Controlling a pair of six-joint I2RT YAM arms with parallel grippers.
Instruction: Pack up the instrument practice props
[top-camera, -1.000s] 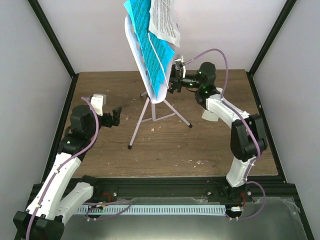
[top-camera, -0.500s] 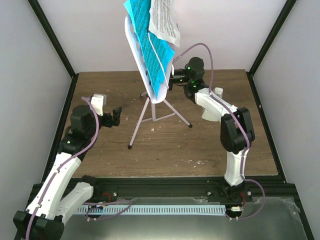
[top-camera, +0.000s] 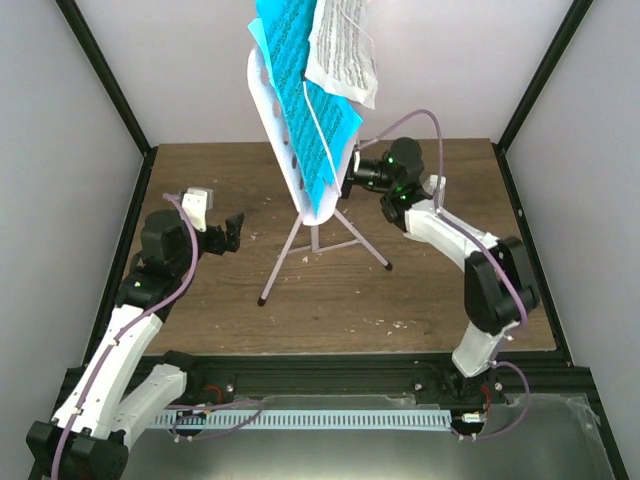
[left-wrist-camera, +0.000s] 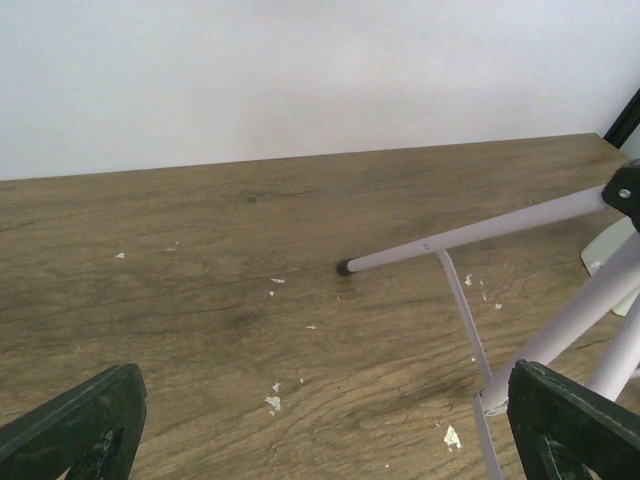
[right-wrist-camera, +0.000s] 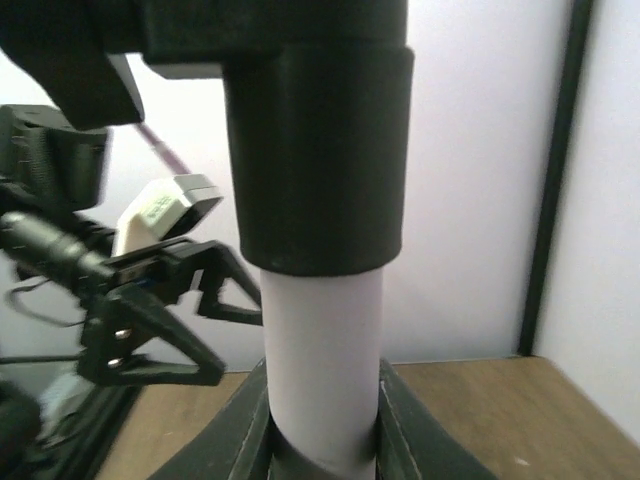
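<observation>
The pale music stand (top-camera: 278, 130) stands mid-table on thin tripod legs (left-wrist-camera: 470, 235). On its perforated desk leans the teal booklet (top-camera: 300, 75), with a white sheet of music (top-camera: 345, 50) folded over at its top right. My right gripper (top-camera: 350, 175) is behind the desk, shut on the stand's white pole (right-wrist-camera: 322, 340) just under a black collar (right-wrist-camera: 320, 150). My left gripper (top-camera: 232, 232) hangs open to the left of the legs, holding nothing. The white metronome (left-wrist-camera: 608, 262) peeks in at the right edge of the left wrist view; the right arm hides it from above.
Black frame posts (top-camera: 530, 90) and pale walls enclose the wooden table (top-camera: 200, 170) at the back and sides. Small white flakes (left-wrist-camera: 272, 402) lie scattered on the wood. The stand's feet spread towards the table's front.
My right gripper moved in behind the desk and closed on the pole. The stand with its papers shifted slightly to the right and towards the front. The left arm stayed still.
</observation>
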